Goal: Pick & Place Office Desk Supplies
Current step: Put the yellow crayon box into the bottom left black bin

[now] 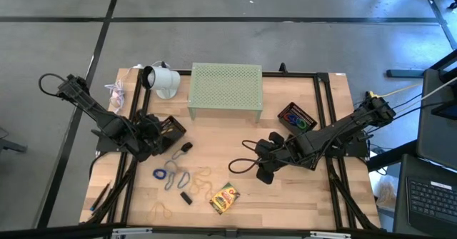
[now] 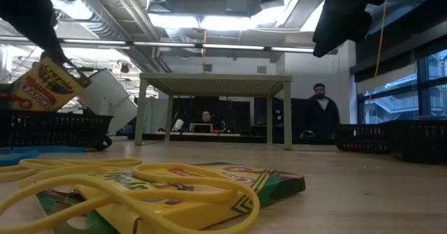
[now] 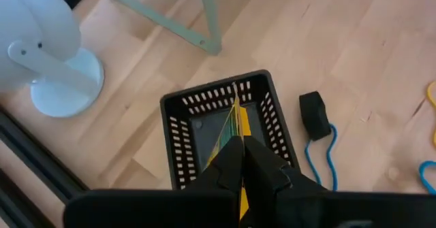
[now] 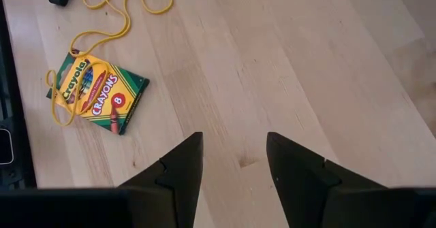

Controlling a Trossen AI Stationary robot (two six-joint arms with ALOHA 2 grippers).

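Left wrist view: left gripper (image 3: pixel 240 161) is clamped on a crayon box (image 3: pixel 235 122) over the black mesh tray (image 3: pixel 178 129), frame centre; lower before you release. Right gripper (image 4: pixel 234 161) is spread, idle.

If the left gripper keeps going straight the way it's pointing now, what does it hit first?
Most likely the black mesh tray: the left gripper, shut on a crayon box, points into its open top. How far above it hangs is unclear.
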